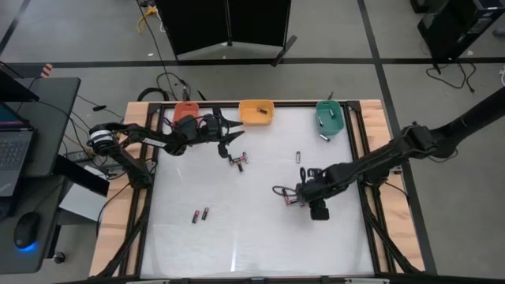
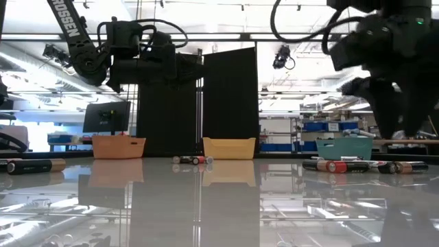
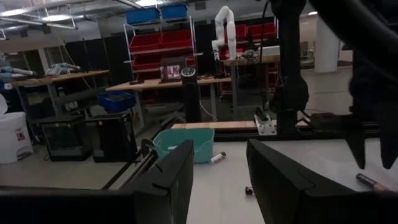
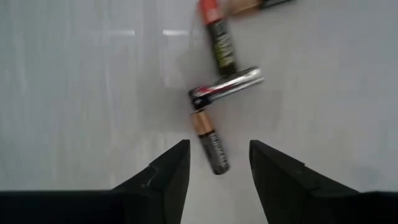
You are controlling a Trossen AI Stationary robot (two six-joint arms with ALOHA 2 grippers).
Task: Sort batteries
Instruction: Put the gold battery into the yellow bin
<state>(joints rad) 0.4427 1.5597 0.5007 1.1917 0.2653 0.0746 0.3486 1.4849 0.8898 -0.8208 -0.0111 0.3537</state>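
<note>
Several small batteries lie flat on the white table. Three of them form a cluster (image 1: 290, 202), where a copper-and-black battery (image 4: 210, 142) lies against a silvery one (image 4: 227, 86) and another dark one (image 4: 218, 38). My right gripper (image 4: 217, 169) points down over this cluster, open, its fingers standing off either side of the copper-and-black battery's end. More batteries lie at the middle (image 1: 239, 162), the near left (image 1: 199, 214) and the far right (image 1: 299, 157). My left gripper (image 1: 235, 136) hovers open and level near the far left, with nothing between its fingers.
Three bins stand along the far edge: a red-orange one (image 1: 187, 111), a yellow one (image 1: 256, 111) and a teal one (image 1: 330, 117). A battery (image 1: 323, 137) lies just in front of the teal bin. The table's near half is mostly bare.
</note>
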